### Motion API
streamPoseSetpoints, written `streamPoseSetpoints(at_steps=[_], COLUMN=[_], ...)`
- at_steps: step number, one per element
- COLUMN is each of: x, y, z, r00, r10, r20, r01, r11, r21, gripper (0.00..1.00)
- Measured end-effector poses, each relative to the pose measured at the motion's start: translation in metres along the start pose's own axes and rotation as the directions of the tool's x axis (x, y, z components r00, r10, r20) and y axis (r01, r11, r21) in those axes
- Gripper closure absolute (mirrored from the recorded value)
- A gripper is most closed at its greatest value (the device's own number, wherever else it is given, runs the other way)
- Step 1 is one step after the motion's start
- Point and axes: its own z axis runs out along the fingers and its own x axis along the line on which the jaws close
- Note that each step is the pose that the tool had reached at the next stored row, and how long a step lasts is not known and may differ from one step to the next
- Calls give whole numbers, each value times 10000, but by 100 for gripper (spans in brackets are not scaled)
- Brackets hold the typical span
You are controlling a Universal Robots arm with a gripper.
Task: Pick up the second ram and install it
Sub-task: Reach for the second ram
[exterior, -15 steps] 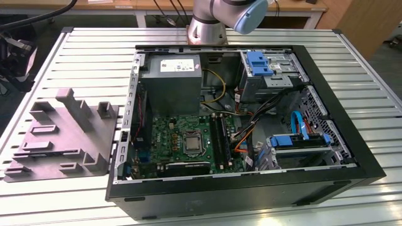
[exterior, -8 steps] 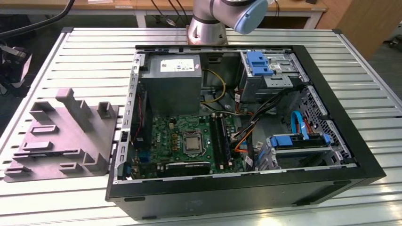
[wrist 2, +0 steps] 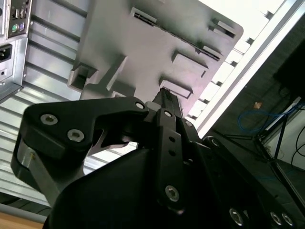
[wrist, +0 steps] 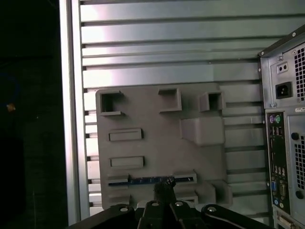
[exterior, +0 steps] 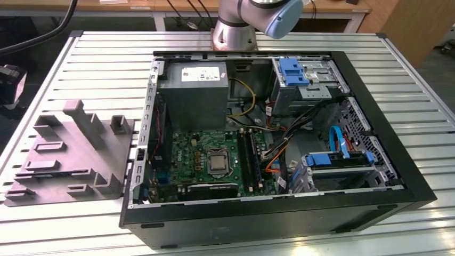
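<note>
The second ram [wrist: 143,181] is a thin dark-blue stick lying on edge in a long slot of the purple-grey tray [wrist: 157,143]. In the second wrist view the second ram [wrist 2: 167,32] shows as a dark line along the tray [wrist 2: 119,43]. My gripper [wrist: 164,183] hangs well above the tray, over the slot. Its black fingers [wrist 2: 164,95] are shut together with nothing between them. In the exterior view the tray [exterior: 71,154] lies at the left of the open computer case [exterior: 284,213], whose motherboard [exterior: 213,160] has its memory slots [exterior: 249,154] exposed.
A grey power supply [exterior: 193,96], blue drive cages [exterior: 295,72] and loose cables [exterior: 284,133] fill the case. The case's rear panel with ports [wrist: 281,157] stands beside the tray. The slatted metal table [wrist: 167,62] ends at an edge [wrist: 71,119] next to the tray.
</note>
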Motion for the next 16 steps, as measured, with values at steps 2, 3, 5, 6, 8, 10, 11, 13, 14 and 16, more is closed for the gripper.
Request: streamPoseSetpoints(at_steps=[2, 3, 5, 6, 8, 10, 11, 13, 14, 16], x=[2, 2, 4, 7, 19, 33, 44, 49, 51, 55], y=[-44, -60, -81, -88, -98, -112, -127, -153, -162, -176], z=[30, 45, 78, 93, 121, 147, 174, 218, 233, 258], r00=[10000, 10000, 10000, 10000, 10000, 10000, 10000, 10000, 10000, 10000], r10=[0, 0, 0, 1, 2, 1, 1, 2, 3, 4], r20=[-5, -8, -18, -24, -34, -39, -42, -58, -66, -78], r01=[0, 0, 0, -1, -2, -1, -1, -2, -3, -3], r11=[10000, 10000, 10000, 10000, 10000, 10000, 10000, 10000, 10000, 10000], r21=[1, 1, 0, 1, 4, 4, 2, 3, 5, 7], gripper=[90, 90, 90, 90, 90, 90, 90, 90, 90, 90])
